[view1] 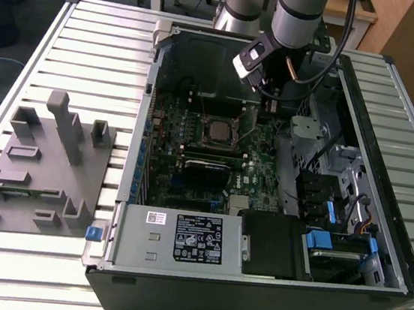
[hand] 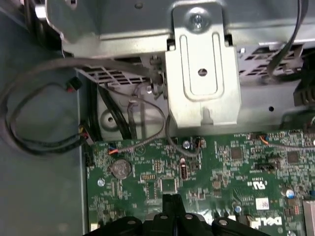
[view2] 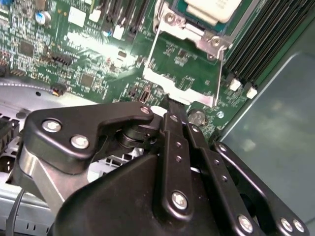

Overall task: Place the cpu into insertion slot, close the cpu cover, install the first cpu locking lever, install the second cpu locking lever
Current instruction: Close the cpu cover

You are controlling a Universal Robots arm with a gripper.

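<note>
1. Already done: one cpu sits in the one insertion slot, mid-motherboard inside the open computer case on the slatted worktop.
2. Left to do: the one cpu cover lies swung open, bare green board showing through its window. Levers judged not installed; I cannot make them out.
3. One gripper, fingers pressed together, tip at the cover's free edge. Contact: cannot tell.
4. One grey fixture tray lies beside the case, at the exterior view's left.
</note>
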